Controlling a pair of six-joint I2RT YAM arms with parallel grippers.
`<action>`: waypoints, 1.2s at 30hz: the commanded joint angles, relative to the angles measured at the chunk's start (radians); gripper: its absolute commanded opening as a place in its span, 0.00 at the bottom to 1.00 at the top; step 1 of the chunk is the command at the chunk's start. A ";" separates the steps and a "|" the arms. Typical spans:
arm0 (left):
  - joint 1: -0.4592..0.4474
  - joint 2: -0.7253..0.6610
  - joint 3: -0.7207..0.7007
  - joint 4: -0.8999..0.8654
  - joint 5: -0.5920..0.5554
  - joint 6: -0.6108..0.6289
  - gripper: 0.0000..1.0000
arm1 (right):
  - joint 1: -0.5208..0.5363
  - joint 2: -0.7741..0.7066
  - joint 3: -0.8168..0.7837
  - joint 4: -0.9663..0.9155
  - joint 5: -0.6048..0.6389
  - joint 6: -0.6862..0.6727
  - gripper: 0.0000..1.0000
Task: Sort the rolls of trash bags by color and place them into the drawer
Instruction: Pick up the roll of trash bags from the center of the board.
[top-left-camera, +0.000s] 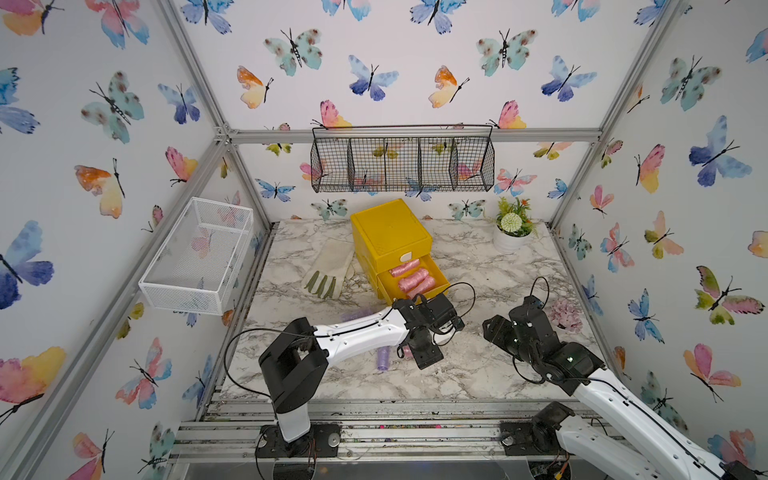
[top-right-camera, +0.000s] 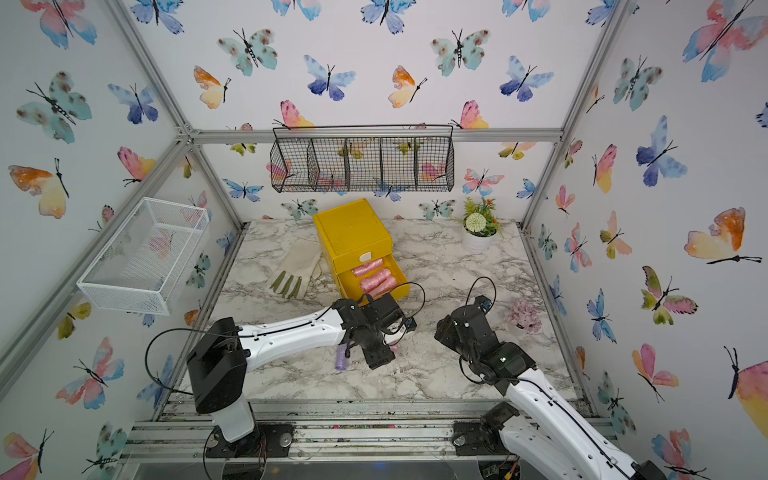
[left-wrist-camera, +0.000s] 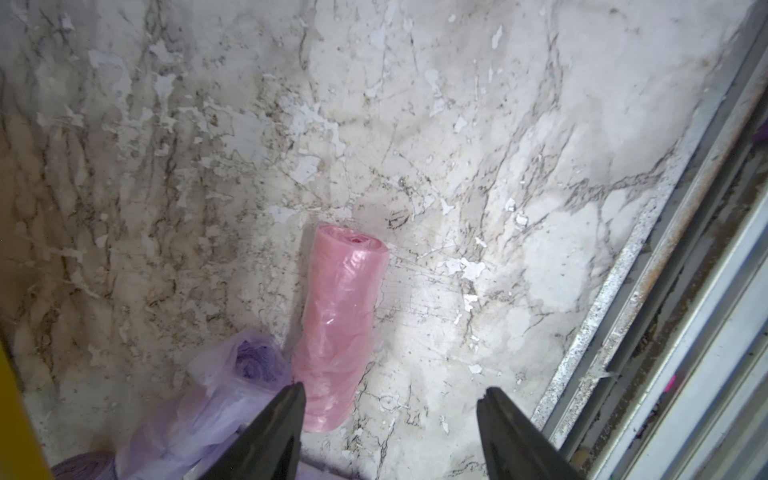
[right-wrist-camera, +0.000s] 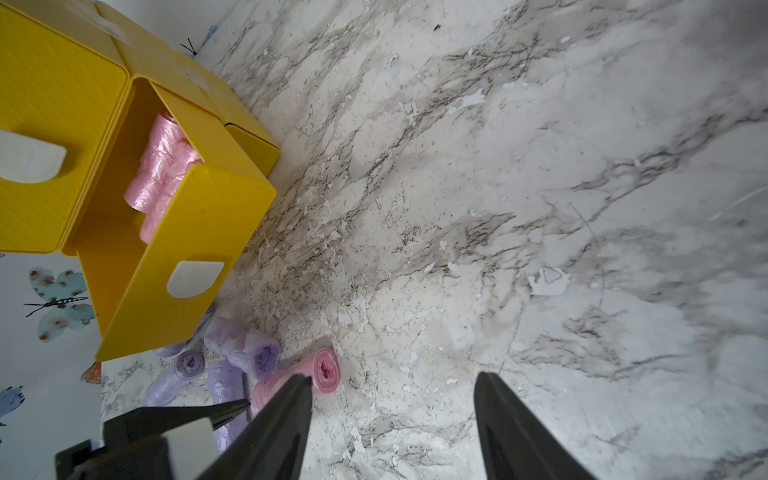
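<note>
Marble counter (right-wrist-camera: 498, 208), butterfly walls: pink rolls (right-wrist-camera: 162, 174) fill the open yellow drawer (right-wrist-camera: 199, 232).
Left pincer (left-wrist-camera: 392, 388) hangs spread and empty over a loose pink roll (left-wrist-camera: 340, 324) at 6 o'clock from the drawer, likely its next pick; right pincer (right-wrist-camera: 395, 377) gapes empty too. From above, the left arm (top-left-camera: 357, 332) hides most lilac rolls (right-wrist-camera: 245, 353); no green roll shows.

Bright diffuse light, soft shadows; both top views bow at edges, wrist pics slightly hazy.
</note>
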 joint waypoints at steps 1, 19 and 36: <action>-0.007 0.041 0.035 -0.029 -0.063 0.038 0.72 | -0.007 -0.018 0.030 -0.063 0.044 -0.020 0.68; -0.008 0.175 0.074 -0.022 -0.094 0.032 0.52 | -0.012 -0.033 0.014 -0.077 0.053 -0.018 0.69; -0.007 0.193 0.064 -0.033 -0.077 0.019 0.39 | -0.012 -0.052 0.003 -0.085 0.056 -0.013 0.69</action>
